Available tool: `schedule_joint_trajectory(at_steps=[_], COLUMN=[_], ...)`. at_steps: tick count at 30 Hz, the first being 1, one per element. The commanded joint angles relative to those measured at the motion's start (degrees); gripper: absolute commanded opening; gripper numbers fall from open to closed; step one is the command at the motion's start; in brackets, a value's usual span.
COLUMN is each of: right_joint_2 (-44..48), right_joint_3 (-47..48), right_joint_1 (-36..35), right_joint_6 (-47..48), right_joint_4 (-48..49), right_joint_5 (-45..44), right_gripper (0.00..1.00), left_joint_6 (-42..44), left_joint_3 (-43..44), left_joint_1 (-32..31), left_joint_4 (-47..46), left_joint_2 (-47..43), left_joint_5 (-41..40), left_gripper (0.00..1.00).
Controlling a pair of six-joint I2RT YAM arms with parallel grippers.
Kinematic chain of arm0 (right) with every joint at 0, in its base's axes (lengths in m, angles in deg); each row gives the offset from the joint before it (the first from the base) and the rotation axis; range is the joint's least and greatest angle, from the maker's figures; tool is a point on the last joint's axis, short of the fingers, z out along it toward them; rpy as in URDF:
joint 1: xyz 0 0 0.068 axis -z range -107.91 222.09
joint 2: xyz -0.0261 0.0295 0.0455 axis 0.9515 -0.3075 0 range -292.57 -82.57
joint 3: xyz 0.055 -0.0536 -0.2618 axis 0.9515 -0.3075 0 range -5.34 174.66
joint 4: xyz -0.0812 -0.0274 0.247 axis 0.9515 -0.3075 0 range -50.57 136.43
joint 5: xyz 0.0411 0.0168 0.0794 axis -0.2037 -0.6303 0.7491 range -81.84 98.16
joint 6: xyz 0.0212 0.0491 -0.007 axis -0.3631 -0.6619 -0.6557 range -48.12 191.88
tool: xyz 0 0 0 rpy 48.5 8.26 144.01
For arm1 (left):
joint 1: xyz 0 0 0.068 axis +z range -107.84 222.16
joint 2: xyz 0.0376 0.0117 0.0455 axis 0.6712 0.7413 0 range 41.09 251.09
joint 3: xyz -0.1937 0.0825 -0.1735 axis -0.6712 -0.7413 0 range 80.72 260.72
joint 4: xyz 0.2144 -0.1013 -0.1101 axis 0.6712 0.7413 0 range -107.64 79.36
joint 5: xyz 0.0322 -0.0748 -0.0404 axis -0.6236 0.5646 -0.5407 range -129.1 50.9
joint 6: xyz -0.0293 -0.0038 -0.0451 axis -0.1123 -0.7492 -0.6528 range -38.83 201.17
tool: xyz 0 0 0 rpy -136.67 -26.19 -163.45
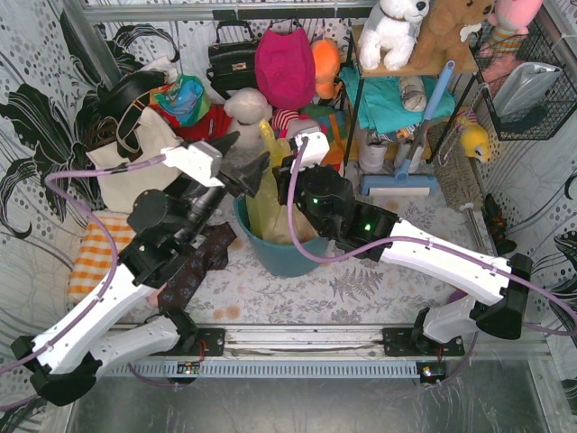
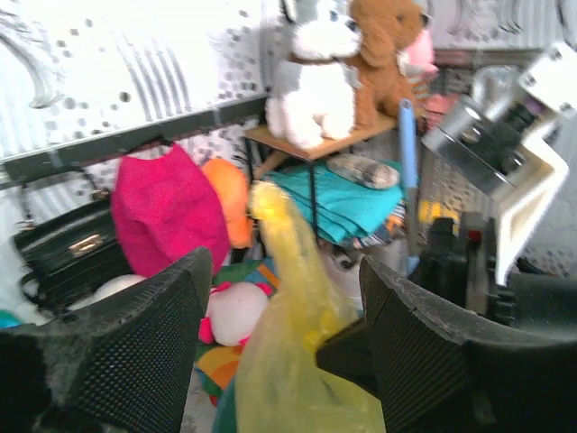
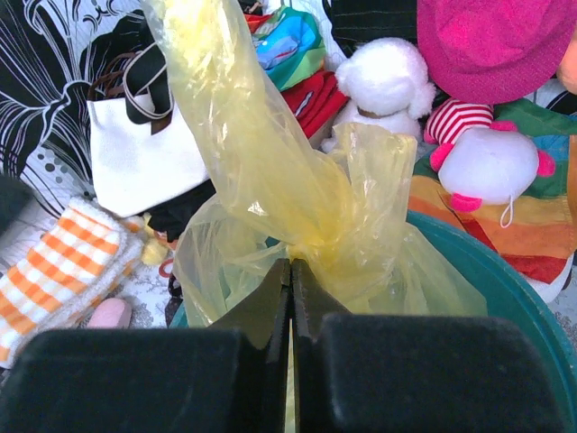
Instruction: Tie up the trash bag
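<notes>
The trash bag [image 1: 267, 194], thin yellow plastic, stands up out of the round teal bin [image 1: 288, 257], with its top gathered into a twisted neck. My right gripper [image 3: 290, 271] is shut, its tips pinching the trash bag [image 3: 270, 162] at the knotted bunch above the bin's rim [image 3: 505, 271]. From the left, my left gripper [image 2: 284, 271] stands open. The bag's upright tail [image 2: 297, 361] rises beyond its fingertips without touching either pad. In the top view the left gripper [image 1: 248, 162] and right gripper [image 1: 287, 185] meet at the bag's neck.
A cream tote [image 1: 135, 153] and an orange-striped cloth [image 1: 95, 253] lie on the left. A dark patterned cloth [image 1: 203, 262] is beside the bin. Plush toys, a pink hat [image 1: 284, 63] and a shelf [image 1: 415, 68] crowd the back. A blue brush [image 1: 406, 180] leans at the right.
</notes>
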Motion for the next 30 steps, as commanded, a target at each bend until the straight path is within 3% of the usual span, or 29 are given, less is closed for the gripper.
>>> schedule_joint_trajectory(at_steps=[1,6,9,12,15,18,23,30], right_joint_2=[1.13,2.07,2.24,2.80,3.38,3.86,3.83,4.11], right_joint_3=[-1.55,-2.06,-2.13,-2.45,-2.60,-2.55,-2.37,-2.35], right_joint_1=[-0.36,-0.42,-0.50,-0.51,-0.47,-0.49,-0.52,-0.58], right_joint_6=[-1.87,-2.63,-3.07,-3.31,-3.69,-3.91,-4.31,-5.15], right_joint_4=[2.51,1.37,0.54,-0.01,-0.41,-0.69,-1.11,-1.88], right_joint_5=[-1.63,-0.69,-0.39,-0.43,-0.30,-0.20,0.59,1.47], right_gripper=[0.00,0.00,0.00,0.00,0.00,0.00,0.00,0.00], left_joint_6=[-0.73,-3.53,-8.74,-15.81,-21.48,-25.93,-32.39,-36.06], left_joint_3=[2.62,6.18,6.34,6.67,6.90,6.65,4.15,2.40], left_joint_1=[0.30,1.54,6.92,17.58,28.29,34.46,37.19,37.18], left_joint_4=[-0.38,6.27,9.70,12.51,12.76,9.62,-0.52,-7.51], left_joint_2=[-2.71,-1.26,-0.25,1.46,4.82,8.88,13.56,16.21], left_joint_5=[-12.12,-17.04,-12.71,0.48,20.46,38.55,59.00,71.40], left_gripper=[0.76,0.77,0.76,0.76,0.73,0.68,0.66,0.63])
